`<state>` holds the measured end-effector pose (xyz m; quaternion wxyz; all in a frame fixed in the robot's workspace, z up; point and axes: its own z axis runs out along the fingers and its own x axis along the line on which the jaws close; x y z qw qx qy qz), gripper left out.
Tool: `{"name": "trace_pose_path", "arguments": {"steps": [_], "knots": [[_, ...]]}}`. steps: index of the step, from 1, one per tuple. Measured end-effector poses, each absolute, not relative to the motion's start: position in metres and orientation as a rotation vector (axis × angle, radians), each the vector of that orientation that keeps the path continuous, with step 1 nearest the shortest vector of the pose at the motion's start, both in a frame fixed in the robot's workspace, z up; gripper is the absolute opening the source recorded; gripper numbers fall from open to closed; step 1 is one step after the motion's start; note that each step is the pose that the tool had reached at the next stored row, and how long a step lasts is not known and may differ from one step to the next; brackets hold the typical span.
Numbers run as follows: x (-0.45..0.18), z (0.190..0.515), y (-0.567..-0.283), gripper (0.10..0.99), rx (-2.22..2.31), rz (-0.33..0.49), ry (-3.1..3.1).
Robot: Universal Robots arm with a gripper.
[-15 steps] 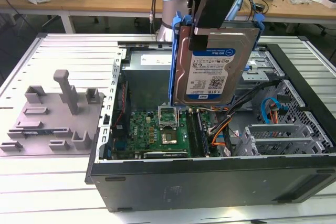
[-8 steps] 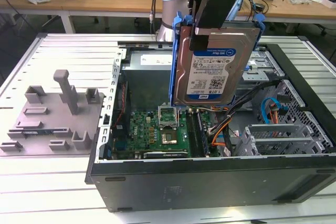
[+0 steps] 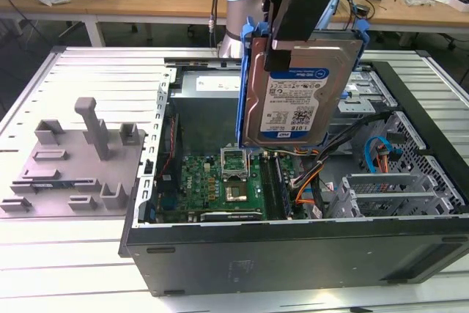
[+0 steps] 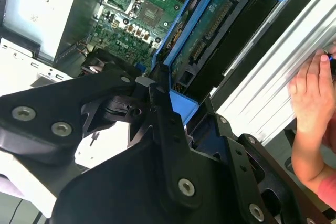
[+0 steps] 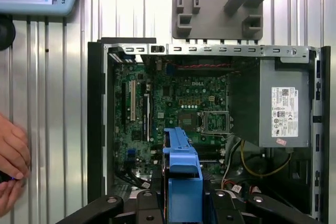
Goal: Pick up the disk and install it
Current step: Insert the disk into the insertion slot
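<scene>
Exterior view: hand (image 3: 293,38) clamped on the disk (image 3: 293,100) at its 12 o'clock end; seems stiff, heavyish, shock-sensitive, so edge grip makes sense.

- The arm (image 3: 236,5) rises at the back of the exterior view — wrist held high.
- The pincer (image 3: 284,50) points downward, jaws clamped on the upright disk (image 3: 297,100).

Slotted metal table (image 3: 66,269) carries open computer case (image 3: 293,254), grey plastic fixture (image 3: 73,159) just beside it
</scene>
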<state>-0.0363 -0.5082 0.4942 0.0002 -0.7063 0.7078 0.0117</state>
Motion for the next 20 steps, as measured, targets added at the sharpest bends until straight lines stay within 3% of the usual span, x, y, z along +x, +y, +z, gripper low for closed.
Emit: {"name": "trace_pose_path", "arguments": {"steps": [20], "knots": [[-0.0273,0.4933,-0.5164,0.365,-2.193,0.056,2.234]]}}
